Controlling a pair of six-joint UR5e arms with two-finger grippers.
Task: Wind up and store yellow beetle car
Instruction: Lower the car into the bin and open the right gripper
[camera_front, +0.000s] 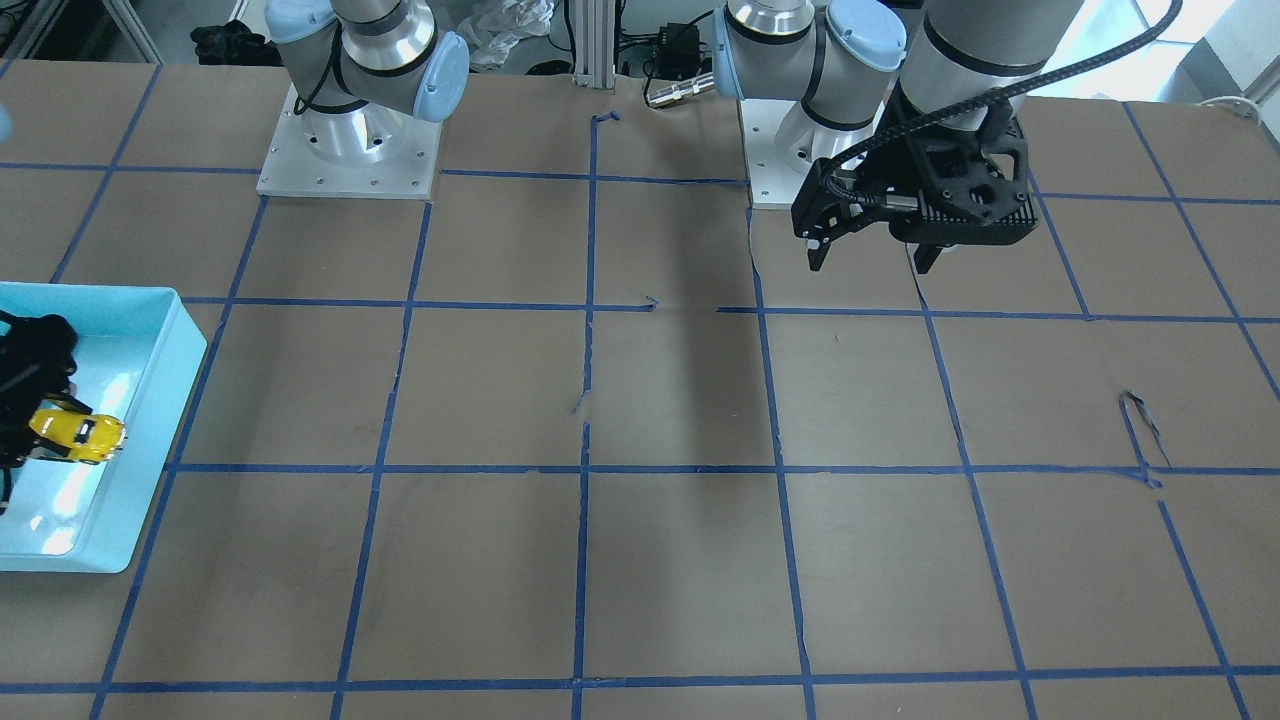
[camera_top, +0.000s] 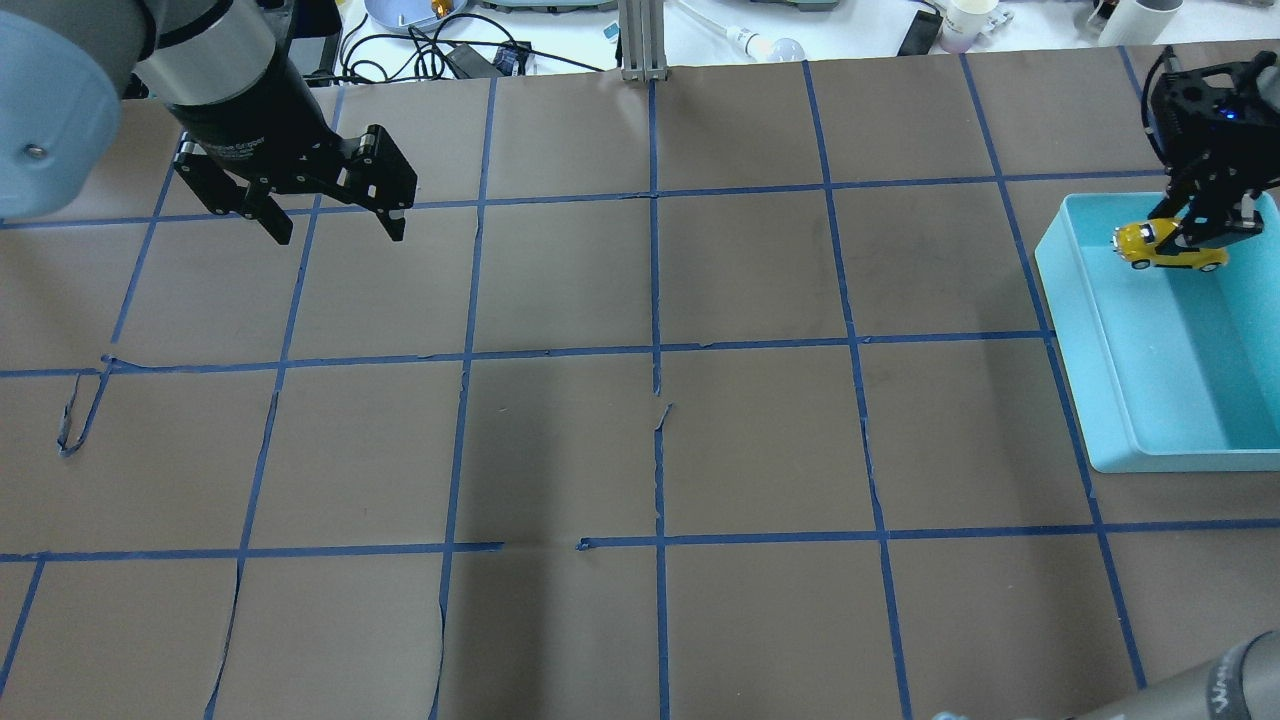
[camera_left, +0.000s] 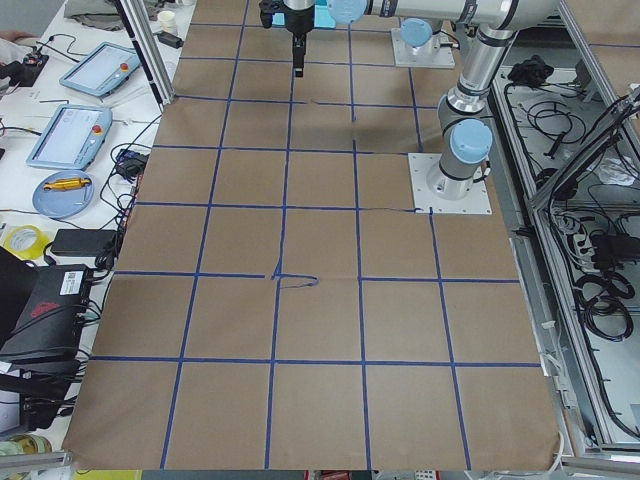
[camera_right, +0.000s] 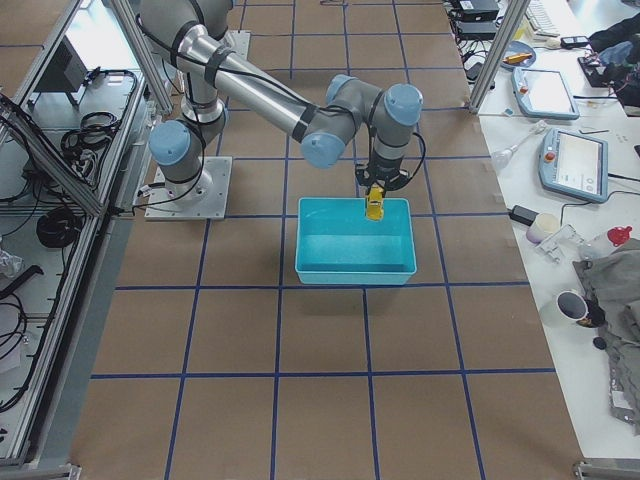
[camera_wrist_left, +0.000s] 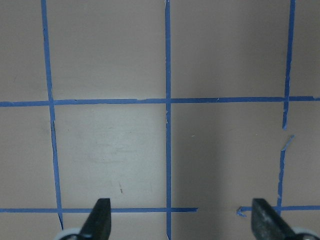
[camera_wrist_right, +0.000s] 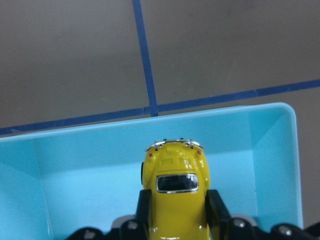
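We find the right gripper (camera_top: 1203, 228) clenched on the car (camera_wrist_right: 176, 172), held over the bin (camera_top: 1170, 400). Storing is in hand. The next move calls for lowering, then release. Left gripper (camera_wrist_left: 182, 220) spread, idle.

Yellow beetle car (camera_wrist_right: 175, 167) is glossy; bin (camera_wrist_right: 90, 150) smooth plastic; table (camera_top: 560, 450) matt.

Opposed overhead, front views seemingly share tray (camera_top: 1072, 350).
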